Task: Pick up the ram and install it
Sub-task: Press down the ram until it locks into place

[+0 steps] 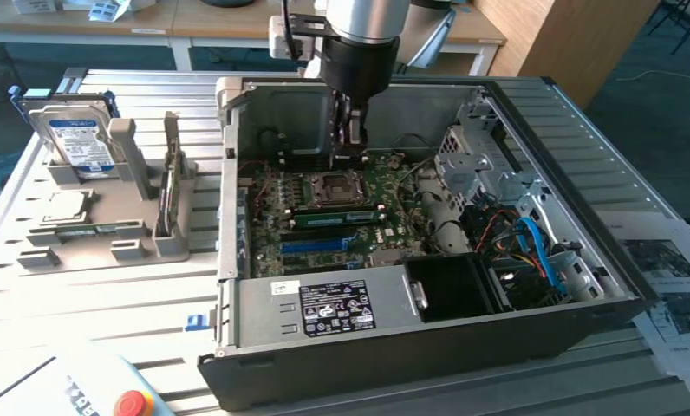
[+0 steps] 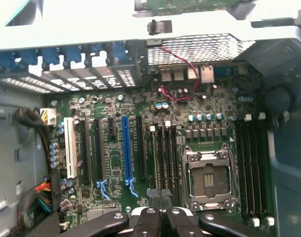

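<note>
A green ram (image 1: 339,216) sits in a motherboard slot just beside the empty processor socket (image 1: 328,186), inside the open computer case (image 1: 438,347). A second ram (image 1: 169,178) stands on edge in the grey holder (image 1: 102,238) at the exterior view's left. My gripper (image 1: 347,160) hangs inside the case, above the motherboard and near the socket. In the wrist view my gripper (image 2: 160,219) is shut, its black fingers (image 2: 148,222) meeting with nothing seen between them. It lines up with the long dark slots (image 2: 163,158) next to the socket (image 2: 209,180).
The grey holder also carries a silver hard drive (image 1: 77,139) and a small square processor chip (image 1: 68,206). In the case, the power supply (image 1: 328,308) lies at the front, with a metal drive cage (image 1: 484,165) and loose cables (image 1: 530,247) toward the exterior view's right. A red button (image 1: 133,404) sits at the table's front.
</note>
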Available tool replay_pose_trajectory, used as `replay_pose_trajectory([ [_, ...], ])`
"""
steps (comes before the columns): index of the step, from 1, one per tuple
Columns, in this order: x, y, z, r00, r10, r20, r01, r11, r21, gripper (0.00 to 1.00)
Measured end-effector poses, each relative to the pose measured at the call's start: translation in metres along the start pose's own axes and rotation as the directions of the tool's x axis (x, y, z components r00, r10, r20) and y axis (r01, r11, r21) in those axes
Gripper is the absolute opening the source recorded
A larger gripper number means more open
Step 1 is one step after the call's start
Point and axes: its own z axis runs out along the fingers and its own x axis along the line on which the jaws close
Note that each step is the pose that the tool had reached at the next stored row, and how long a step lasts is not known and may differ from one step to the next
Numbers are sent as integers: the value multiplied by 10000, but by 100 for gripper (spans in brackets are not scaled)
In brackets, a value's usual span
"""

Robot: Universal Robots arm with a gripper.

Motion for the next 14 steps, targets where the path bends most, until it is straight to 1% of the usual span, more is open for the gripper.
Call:
replay_pose_trajectory([
  [2,0,0,0,9994,359,9,-359,9994,-6,10],
  [4,0,0,0,9974,718,21,-718,9974,-12,10],
  [7,0,0,0,9919,1266,37,-1266,9920,-22,10],
  [9,0,0,0,9868,1621,47,-1621,9868,-30,10],
  [11,0,0,0,9801,1986,57,-1986,9801,-37,10],
  [14,0,0,0,9679,2511,70,-2511,9680,-50,10],
])
